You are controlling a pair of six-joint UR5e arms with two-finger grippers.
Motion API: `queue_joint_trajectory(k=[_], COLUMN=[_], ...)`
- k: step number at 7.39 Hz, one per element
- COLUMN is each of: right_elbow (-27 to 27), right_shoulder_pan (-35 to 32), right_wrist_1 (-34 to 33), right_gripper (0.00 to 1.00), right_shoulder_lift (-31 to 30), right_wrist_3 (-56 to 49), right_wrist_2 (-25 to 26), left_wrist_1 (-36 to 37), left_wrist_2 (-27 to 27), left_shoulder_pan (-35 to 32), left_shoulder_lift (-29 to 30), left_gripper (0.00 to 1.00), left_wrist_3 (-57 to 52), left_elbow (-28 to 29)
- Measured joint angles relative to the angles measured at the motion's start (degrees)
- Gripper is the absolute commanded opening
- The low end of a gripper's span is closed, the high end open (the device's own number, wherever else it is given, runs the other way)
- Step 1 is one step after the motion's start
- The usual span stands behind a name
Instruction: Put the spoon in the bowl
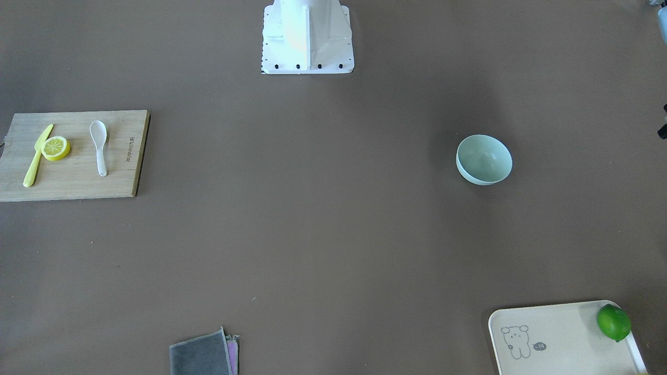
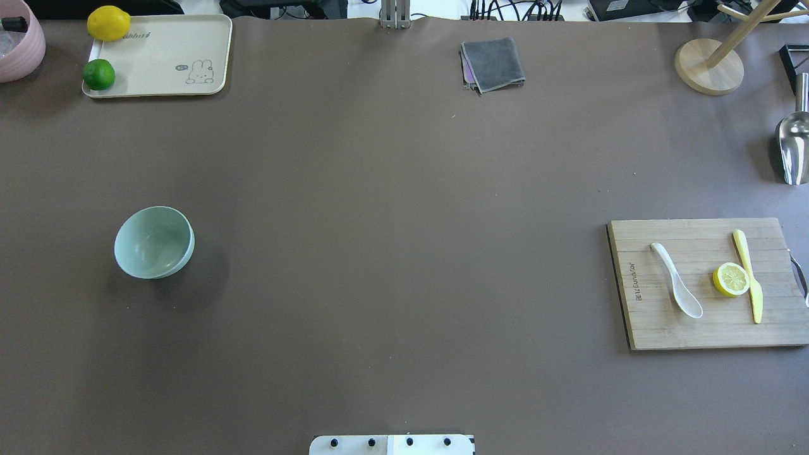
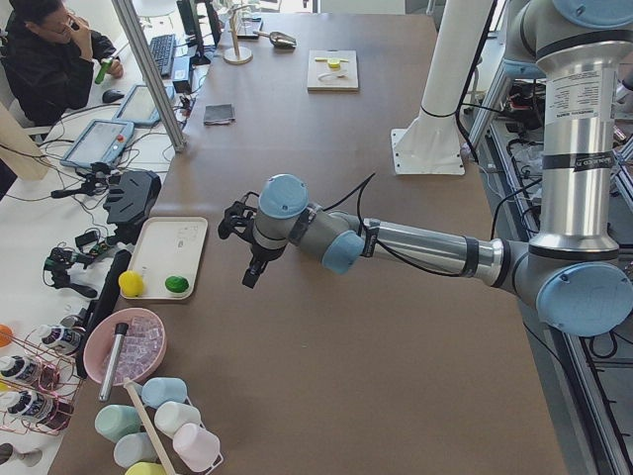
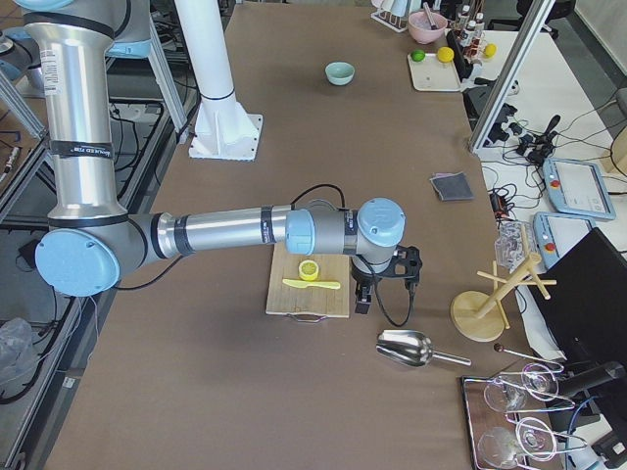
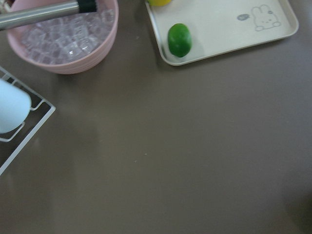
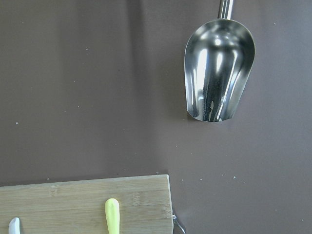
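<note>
The white spoon (image 2: pixel 677 289) lies on a wooden cutting board (image 2: pixel 701 332) at the table's right side, scoop toward the robot; it also shows in the front view (image 1: pixel 99 148). The mint-green bowl (image 2: pixel 153 242) stands empty on the left side, far from the spoon, and shows in the front view (image 1: pixel 484 160) too. My left gripper (image 3: pixel 249 277) hangs above the table near the tray; it is open. My right gripper (image 4: pixel 363 299) hovers beside the board's outer end; it is open. Neither gripper shows in the overhead view.
A yellow knife (image 2: pixel 749 278) and a lemon half (image 2: pixel 731 279) share the board. A metal scoop (image 2: pixel 794 145) and a wooden stand (image 2: pixel 708 66) are at the far right. A cream tray (image 2: pixel 164 63) with a lime (image 2: pixel 98 74), a pink ice bowl (image 2: pixel 19 44) and a grey cloth (image 2: pixel 493 63) lie far.
</note>
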State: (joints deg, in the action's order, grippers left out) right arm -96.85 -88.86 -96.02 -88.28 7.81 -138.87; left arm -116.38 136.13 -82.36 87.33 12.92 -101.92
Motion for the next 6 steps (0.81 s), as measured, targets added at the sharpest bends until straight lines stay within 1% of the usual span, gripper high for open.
queue_joint_trajectory(k=[2, 3, 5, 6], right_elbow=[-0.1, -0.7, -2.3, -2.6], right_shoulder_pan=[0.0, 0.1, 1.7, 2.8], right_wrist_1=[0.1, 0.2, 0.3, 0.3], right_gripper=[1.0, 1.0, 1.0, 1.0], right_shoulder_lift=[0.0, 0.1, 0.7, 0.9], right_wrist_3=[0.1, 0.1, -0.1, 0.0], right_wrist_2=[0.0, -0.1, 0.1, 0.3], left_wrist_1=[-2.4, -4.8, -11.5, -12.8], left_wrist_2=[1.7, 2.0, 1.9, 1.7], left_shoulder_pan=[5.1, 7.9, 12.7, 14.2], left_shoulder_lift=[3.0, 4.0, 4.5, 4.6], left_gripper=[0.98, 0.98, 0.98, 0.98], left_wrist_3=[9.7, 15.6, 27.2, 30.0], left_elbow=[1.4, 2.0, 3.4, 3.7])
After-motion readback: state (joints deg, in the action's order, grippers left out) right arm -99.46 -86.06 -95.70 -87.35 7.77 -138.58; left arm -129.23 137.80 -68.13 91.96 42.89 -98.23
